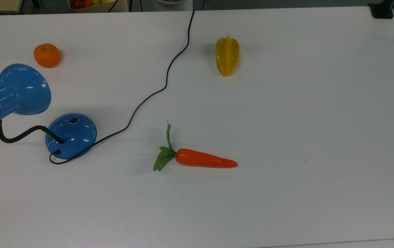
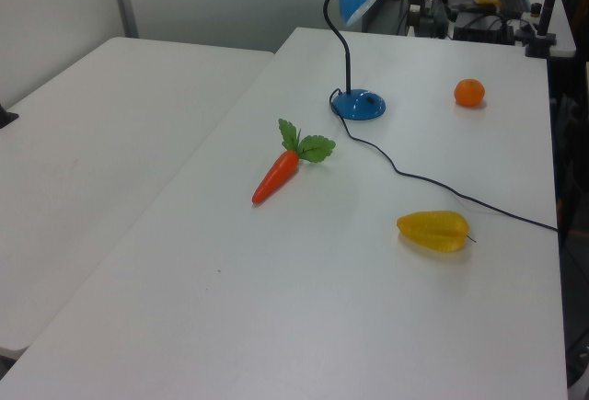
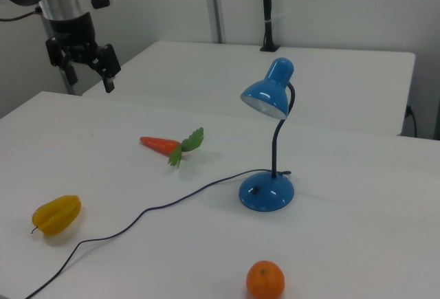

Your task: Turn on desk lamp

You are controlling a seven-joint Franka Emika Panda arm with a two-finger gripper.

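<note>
A: Going left to right in the right view?
B: The gripper (image 3: 88, 79) hangs high, fingers spread and empty. Then star fruit (image 3: 56, 214), carrot (image 3: 162, 145), orange (image 3: 265, 280).
A: And the desk lamp (image 3: 268, 190)?
B: It stands upright on the white table (image 3: 357, 203), just right of the carrot, well away from the gripper.

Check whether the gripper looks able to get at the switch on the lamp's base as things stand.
Probably yes. The gripper hangs open above the table, well away from the desk lamp. The switch sits exposed on top of the base, facing away from the gooseneck, and the carrot lies off to the side.
</note>
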